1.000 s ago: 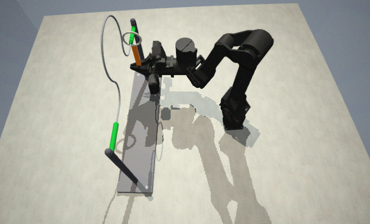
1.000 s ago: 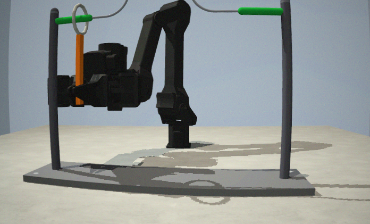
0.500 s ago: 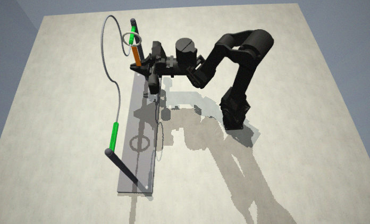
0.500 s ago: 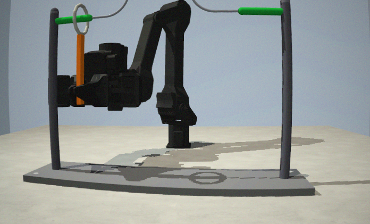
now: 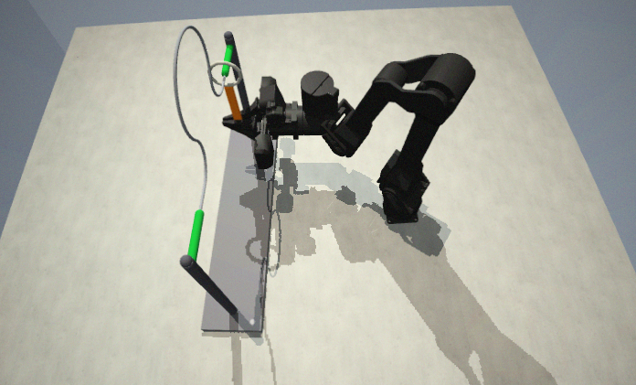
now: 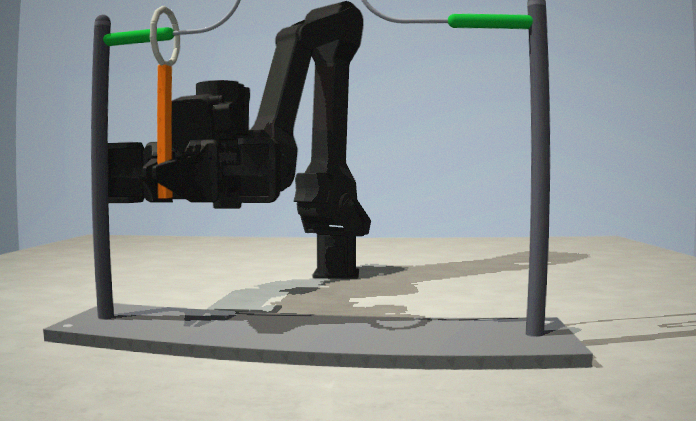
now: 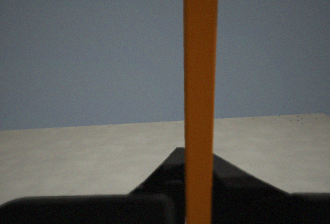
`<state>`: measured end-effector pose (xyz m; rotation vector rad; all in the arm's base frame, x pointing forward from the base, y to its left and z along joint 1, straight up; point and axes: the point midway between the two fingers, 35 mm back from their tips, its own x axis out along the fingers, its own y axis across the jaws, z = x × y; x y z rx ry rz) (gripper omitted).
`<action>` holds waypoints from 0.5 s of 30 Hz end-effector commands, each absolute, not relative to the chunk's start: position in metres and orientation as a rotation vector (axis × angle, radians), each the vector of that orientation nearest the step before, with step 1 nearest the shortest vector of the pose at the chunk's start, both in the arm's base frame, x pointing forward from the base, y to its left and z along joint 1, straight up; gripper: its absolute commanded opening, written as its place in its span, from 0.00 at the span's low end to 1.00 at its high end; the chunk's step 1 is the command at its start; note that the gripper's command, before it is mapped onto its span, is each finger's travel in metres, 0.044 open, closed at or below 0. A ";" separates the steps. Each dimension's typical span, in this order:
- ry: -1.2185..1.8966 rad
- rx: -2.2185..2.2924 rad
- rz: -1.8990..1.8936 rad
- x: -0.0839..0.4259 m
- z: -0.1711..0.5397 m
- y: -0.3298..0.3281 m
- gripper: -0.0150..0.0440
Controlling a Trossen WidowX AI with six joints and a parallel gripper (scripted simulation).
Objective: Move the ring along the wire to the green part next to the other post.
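The pale ring (image 5: 239,75) (image 6: 163,8) is around the inner end of the green part (image 5: 227,57) (image 6: 123,37) beside the far post, which is the left post in the exterior view. The wire passes through it with a visible gap to the rim. The orange handle (image 5: 232,102) (image 6: 164,103) (image 7: 200,100) points down from the ring, nearly upright. My gripper (image 5: 234,121) (image 6: 164,169) is shut on the handle near its lower end. The other green part (image 5: 196,232) (image 6: 490,20) is beside the other post.
The thin grey wire (image 5: 175,80) (image 6: 410,20) bends and arches between the green parts; its top is out of view in the exterior view. The far post (image 5: 238,70) (image 6: 101,139) is close to my gripper. The other post (image 5: 211,286) (image 6: 537,164) stands on the same grey base (image 5: 225,268) (image 6: 308,344).
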<state>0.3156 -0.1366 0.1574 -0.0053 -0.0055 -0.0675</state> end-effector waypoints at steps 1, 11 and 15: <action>-0.013 -0.010 -0.068 0.315 0.160 -0.132 0.00; -0.012 0.002 -0.067 0.316 0.160 -0.121 0.00; -0.013 0.014 -0.066 0.317 0.160 -0.115 0.00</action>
